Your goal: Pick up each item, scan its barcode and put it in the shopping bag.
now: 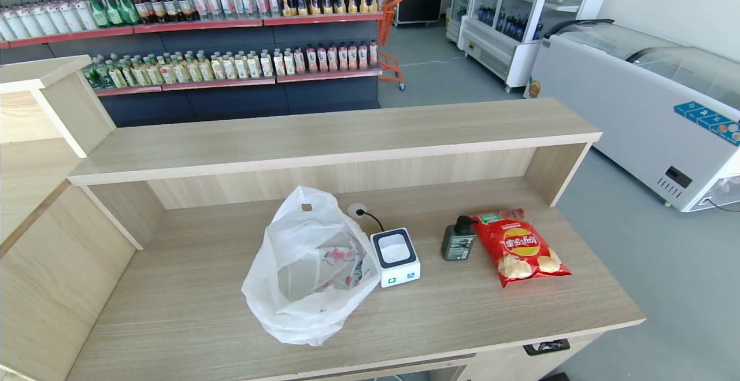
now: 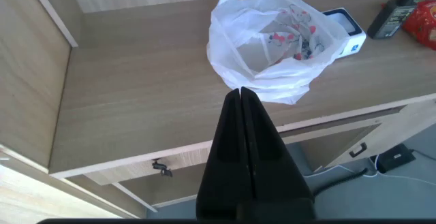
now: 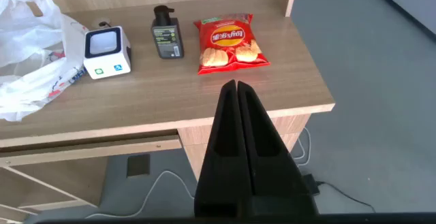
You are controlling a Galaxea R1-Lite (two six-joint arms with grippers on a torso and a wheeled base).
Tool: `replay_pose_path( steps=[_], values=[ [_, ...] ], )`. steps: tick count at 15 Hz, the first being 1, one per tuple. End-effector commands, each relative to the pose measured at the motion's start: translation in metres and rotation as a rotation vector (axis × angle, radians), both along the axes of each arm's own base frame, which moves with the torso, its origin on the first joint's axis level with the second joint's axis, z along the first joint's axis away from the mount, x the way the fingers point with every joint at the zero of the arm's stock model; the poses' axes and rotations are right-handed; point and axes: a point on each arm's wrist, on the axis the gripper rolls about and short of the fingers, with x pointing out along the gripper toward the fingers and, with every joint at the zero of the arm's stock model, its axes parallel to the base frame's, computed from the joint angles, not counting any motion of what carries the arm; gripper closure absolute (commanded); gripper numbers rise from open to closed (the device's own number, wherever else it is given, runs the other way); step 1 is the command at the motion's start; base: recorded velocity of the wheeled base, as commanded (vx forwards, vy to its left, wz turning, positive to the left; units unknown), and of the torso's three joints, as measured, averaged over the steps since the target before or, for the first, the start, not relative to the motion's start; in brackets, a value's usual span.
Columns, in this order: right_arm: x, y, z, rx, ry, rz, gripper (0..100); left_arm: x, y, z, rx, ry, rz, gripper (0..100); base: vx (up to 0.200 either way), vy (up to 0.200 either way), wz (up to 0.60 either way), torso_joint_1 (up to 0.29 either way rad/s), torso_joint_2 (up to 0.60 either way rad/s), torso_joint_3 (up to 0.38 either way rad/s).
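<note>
The bag (image 1: pixel 306 265) sits open on the counter (image 1: pixel 462 317), and looks empty; the pattern is printed on the plastic. The scanner (image 1: pixel 395 256) is just beside the bag, on the right. Further right are a dark bottle (image 1: pixel 458 241) and the chips (image 1: pixel 521 247), which lie flat, close together. The left gripper (image 2: pixel 240 92) is clenched on nothing, over the counter's front edge near the bag. The right gripper (image 3: pixel 236 85) is also clenched and empty, in front of the chips.
</note>
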Motion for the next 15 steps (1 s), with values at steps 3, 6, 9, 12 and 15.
replay_pose_path(
  steps=[3,6,9,12,15],
  values=[
    [0.000,0.000,0.000,-0.012,0.000,0.001,100,0.000,0.000,0.000,-0.001,0.002,0.000,100,0.000,0.000,0.00,0.000,0.00,0.000],
    [0.006,0.000,0.063,-0.040,0.045,0.037,100,0.000,0.000,0.000,-0.001,0.002,0.000,100,0.000,0.000,0.00,0.000,0.00,0.000],
    [0.047,0.003,0.120,-0.050,0.118,0.131,100,0.000,0.000,0.000,-0.001,0.002,0.000,100,0.000,0.000,0.00,0.000,0.00,0.000],
    [0.102,0.005,0.141,-0.046,0.191,0.094,100,0.000,0.000,0.000,-0.001,0.002,0.000,100,0.000,0.000,0.00,0.000,0.00,0.000],
    [0.146,0.007,0.138,-0.084,0.267,0.110,100,0.000,0.000,0.000,-0.001,0.002,0.000,100,0.000,0.000,0.00,0.000,0.00,0.000]
  ],
)
